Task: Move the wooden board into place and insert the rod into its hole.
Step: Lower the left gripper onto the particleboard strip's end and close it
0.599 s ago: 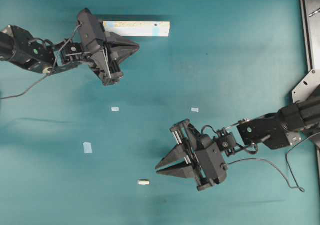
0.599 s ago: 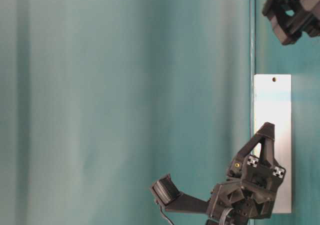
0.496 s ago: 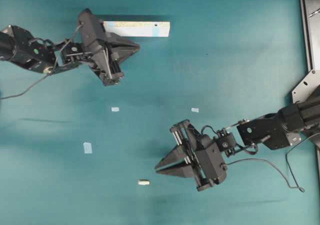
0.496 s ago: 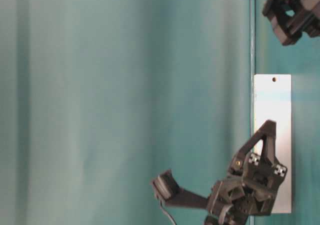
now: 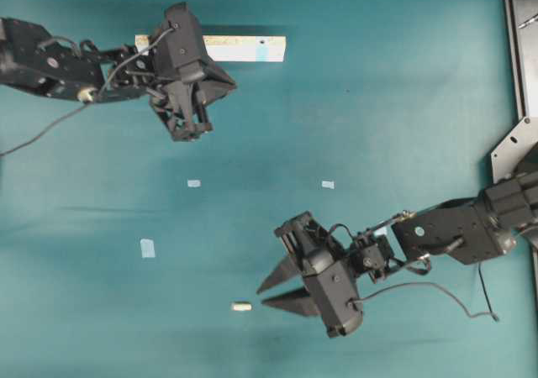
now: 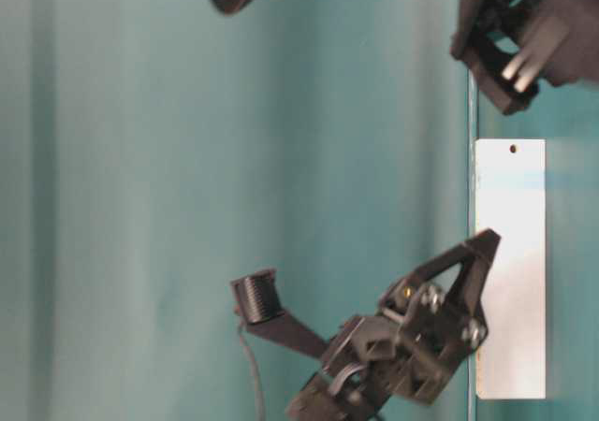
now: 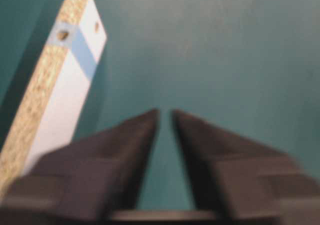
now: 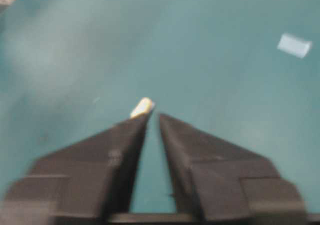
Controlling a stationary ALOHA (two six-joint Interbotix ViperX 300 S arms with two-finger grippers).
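The wooden board (image 5: 248, 49) lies flat along the table's far edge, its light-blue patch near the right end. In the left wrist view the board (image 7: 65, 100) stands left of the fingers, outside the jaws, with a dark hole in its end. My left gripper (image 5: 234, 81) hangs just in front of the board and is open a narrow gap on nothing; it also shows as the left gripper (image 7: 165, 113). The rod (image 5: 241, 307) lies on the cloth near the front. My right gripper (image 5: 261, 296) is open just right of it. The rod (image 8: 142, 107) peeks past the left fingertip (image 8: 145, 119), outside the jaws.
Three pale-blue tape squares sit on the teal cloth: one tape square (image 5: 194, 183), a second (image 5: 328, 185) and a third (image 5: 148, 248). A metal frame (image 5: 517, 50) runs along the right edge. Loose cables trail from both arms.
The left gripper has swung right, uncovering the board's left end. The right gripper has shifted slightly and turned toward the rod.
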